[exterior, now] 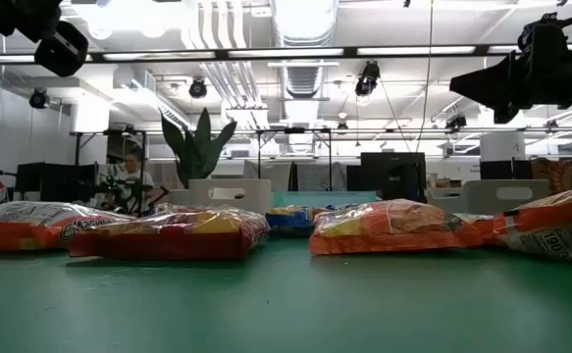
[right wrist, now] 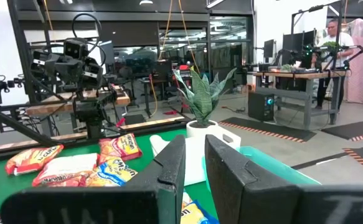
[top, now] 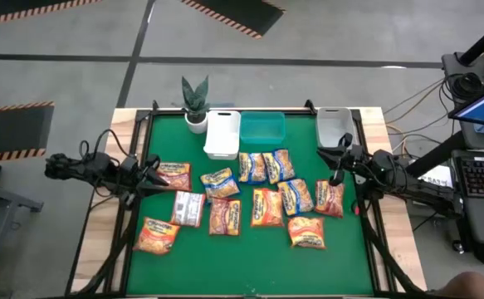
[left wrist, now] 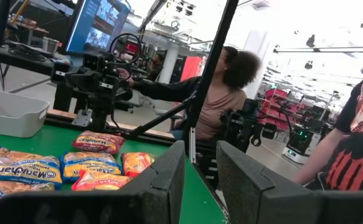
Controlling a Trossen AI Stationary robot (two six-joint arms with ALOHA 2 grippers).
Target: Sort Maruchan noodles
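Several Maruchan noodles packets (top: pixel 250 195) lie flat on the green table (top: pixel 250 266), spread from left to right across its middle; orange, red and blue-marked ones show. My left gripper (top: pixel 150 170) hangs above the table's left edge, pointing toward the packets, its fingers (left wrist: pixel 169 177) a little apart with nothing between them. My right gripper (top: pixel 338 166) hangs above the right side near a red packet (top: pixel 329 198), its fingers (right wrist: pixel 172 165) almost together and empty. In the low view both arms (exterior: pixel 55 39) (exterior: pixel 531 69) are high above the packets (exterior: pixel 389 227).
A white bin (top: pixel 222 133), a teal bin (top: pixel 262 127) and a grey bin (top: pixel 333 126) stand along the far edge, with a potted plant (top: pixel 195 104) at the far left. Bare green surface lies near the front edge. People (left wrist: pixel 225 93) sit beyond the table's right side.
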